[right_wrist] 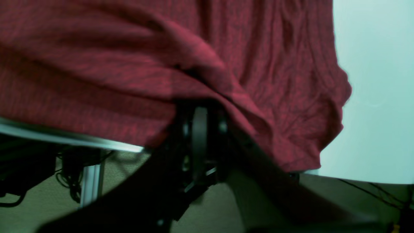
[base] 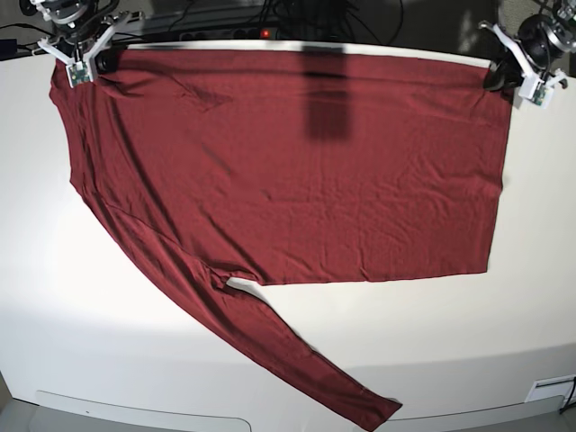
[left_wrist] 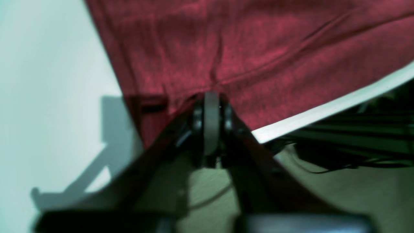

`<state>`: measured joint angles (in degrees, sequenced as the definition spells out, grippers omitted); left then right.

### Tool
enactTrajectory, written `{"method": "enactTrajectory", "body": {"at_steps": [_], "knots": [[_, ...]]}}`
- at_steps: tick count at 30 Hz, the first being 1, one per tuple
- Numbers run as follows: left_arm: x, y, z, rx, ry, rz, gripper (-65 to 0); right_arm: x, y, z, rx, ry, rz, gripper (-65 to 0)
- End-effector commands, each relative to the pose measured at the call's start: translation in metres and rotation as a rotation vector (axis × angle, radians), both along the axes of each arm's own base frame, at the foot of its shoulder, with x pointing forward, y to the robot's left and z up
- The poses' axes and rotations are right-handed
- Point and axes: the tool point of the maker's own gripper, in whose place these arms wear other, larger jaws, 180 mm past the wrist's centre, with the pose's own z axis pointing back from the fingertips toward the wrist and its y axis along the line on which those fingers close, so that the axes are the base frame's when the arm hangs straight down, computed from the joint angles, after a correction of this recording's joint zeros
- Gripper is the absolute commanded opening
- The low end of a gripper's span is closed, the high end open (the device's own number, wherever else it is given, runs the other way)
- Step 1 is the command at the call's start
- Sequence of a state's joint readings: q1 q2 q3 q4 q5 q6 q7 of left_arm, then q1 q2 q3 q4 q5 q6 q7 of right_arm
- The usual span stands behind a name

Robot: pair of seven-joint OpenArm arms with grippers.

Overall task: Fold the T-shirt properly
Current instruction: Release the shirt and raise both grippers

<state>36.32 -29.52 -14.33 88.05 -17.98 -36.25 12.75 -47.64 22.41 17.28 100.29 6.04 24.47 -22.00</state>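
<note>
Both far corners of the T-shirt [base: 306,162], spread flat on the table [base: 81,324], are met by the left gripper [left_wrist: 212,97] and right gripper [right_wrist: 199,108]; the jaws are clamped on the cloth. If cloth is released unevenly, the far edge could be left creased.

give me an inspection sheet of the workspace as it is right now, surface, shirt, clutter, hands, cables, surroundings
Surface: white table, shirt covers most of it.
Job's things: shirt lies flat, top edge along the far table edge; one sleeve trails diagonally to the near edge.
Clutter: nothing seen.
Hands: left hand and right hand each at a far shirt corner; both grip the cloth.
Cables: black cables behind the table.
Surroundings: floor and a metal frame leg beyond the table edge.
</note>
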Motion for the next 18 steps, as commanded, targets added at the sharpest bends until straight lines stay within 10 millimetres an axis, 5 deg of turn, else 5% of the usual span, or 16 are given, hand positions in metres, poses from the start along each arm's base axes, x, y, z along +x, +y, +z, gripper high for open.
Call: {"method": "enactTrajectory", "body": {"at_steps": [1, 5, 10, 15, 18], "knots": [[0.007, 0.004, 0.010, 0.010, -0.033, -0.005, -53.2, -0.005, 0.001, 0.000, 0.000, 0.027, 0.017, -55.3], [0.021, 0.003, 0.029, -0.003, -0.091, 0.000, -44.3, 0.003, 0.004, 0.008, -0.003, 0.000, 0.032, -53.4], [0.035, 0.006, 0.056, 0.017, -0.137, -0.001, -44.3, 0.023, 0.002, 0.031, -0.029, -0.070, 0.045, -53.4], [0.065, 0.015, 0.112, -0.016, -0.312, 0.048, -44.3, 0.049, -0.010, 0.066, -0.075, -0.186, 0.038, -53.4], [0.081, 0.022, 0.129, -0.022, -0.363, 0.073, -44.3, 0.063, -0.015, 0.082, -0.062, -0.248, 0.008, -53.4]]}}
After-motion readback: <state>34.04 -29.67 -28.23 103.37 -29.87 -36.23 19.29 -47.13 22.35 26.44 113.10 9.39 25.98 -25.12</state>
